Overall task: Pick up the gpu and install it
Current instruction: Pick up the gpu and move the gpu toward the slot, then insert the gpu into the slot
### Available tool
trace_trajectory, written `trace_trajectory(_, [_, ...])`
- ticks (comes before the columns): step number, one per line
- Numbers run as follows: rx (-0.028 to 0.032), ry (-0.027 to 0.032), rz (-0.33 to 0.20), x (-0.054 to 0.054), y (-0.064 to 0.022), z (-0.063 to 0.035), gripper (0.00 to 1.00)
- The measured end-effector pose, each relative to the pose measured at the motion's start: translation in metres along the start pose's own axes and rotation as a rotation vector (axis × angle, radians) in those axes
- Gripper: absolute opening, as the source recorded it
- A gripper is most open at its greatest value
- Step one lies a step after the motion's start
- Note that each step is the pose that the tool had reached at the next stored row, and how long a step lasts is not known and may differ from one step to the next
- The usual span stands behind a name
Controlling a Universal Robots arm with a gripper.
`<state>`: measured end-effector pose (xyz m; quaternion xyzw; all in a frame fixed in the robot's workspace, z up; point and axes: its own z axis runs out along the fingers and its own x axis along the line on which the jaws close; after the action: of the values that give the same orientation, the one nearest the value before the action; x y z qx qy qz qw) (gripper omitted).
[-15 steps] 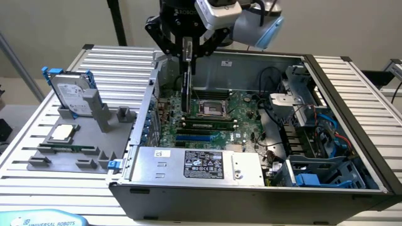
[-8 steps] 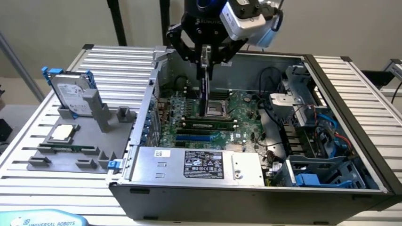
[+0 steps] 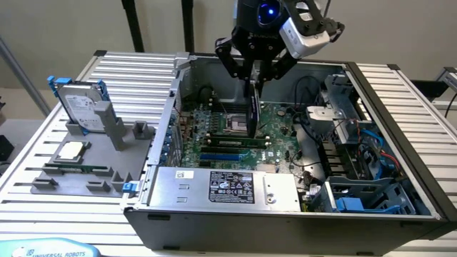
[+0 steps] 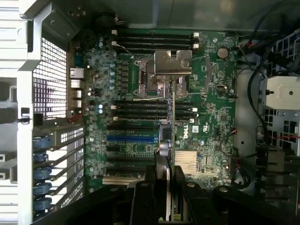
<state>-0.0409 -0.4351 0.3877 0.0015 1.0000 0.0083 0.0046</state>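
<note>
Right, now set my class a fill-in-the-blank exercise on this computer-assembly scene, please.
1. The gripper is ____ on the gpu.
2. The gpu hangs over the ____ inside the open computer case.
3. The hard drive stands outside the case, on the exterior view's ____.
4. Its rails are ____.
Missing words: shut; motherboard; left; blue.
</note>
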Motion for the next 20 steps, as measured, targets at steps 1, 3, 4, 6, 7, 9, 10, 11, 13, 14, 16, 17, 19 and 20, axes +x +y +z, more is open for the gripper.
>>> trace_trajectory(1, [0.0019, 0.0001, 0.0, -0.005, 0.0, 0.001, 0.27])
trace_trajectory(3, [0.0078, 0.0003, 0.0, -0.014, 0.0001, 0.0027, 0.27])
trace_trajectory(4, [0.0113, 0.0007, 0.0, -0.018, 0.0002, 0.0034, 0.27])
trace_trajectory(6, [0.0184, 0.0037, 0.0, -0.026, 0.0007, 0.0047, 0.27])
trace_trajectory(7, [0.0204, 0.0079, 0.0, -0.027, 0.0007, 0.0051, 0.27])
trace_trajectory(9, [0.0207, 0.0089, 0.0, -0.027, 0.0007, 0.0051, 0.27])
trace_trajectory(10, [0.0209, 0.009, 0.0, -0.027, 0.0007, 0.005, 0.27])
trace_trajectory(11, [0.0209, 0.009, 0.0, -0.027, 0.0007, 0.005, 0.27])
trace_trajectory(13, [0.0208, 0.009, 0.0, -0.027, 0.0007, 0.0051, 0.27])
trace_trajectory(14, [0.0208, 0.009, 0.0, -0.027, 0.0007, 0.005, 0.27])
trace_trajectory(16, [0.0208, 0.009, 0.0, -0.027, 0.0007, 0.0051, 0.27])
trace_trajectory(17, [0.0208, 0.009, 0.0, -0.027, 0.0007, 0.0051, 0.27])
trace_trajectory(19, [0.0209, 0.009, 0.0, -0.027, 0.0007, 0.005, 0.27])
trace_trajectory(20, [0.0208, 0.009, 0.0, -0.027, 0.0007, 0.005, 0.27])
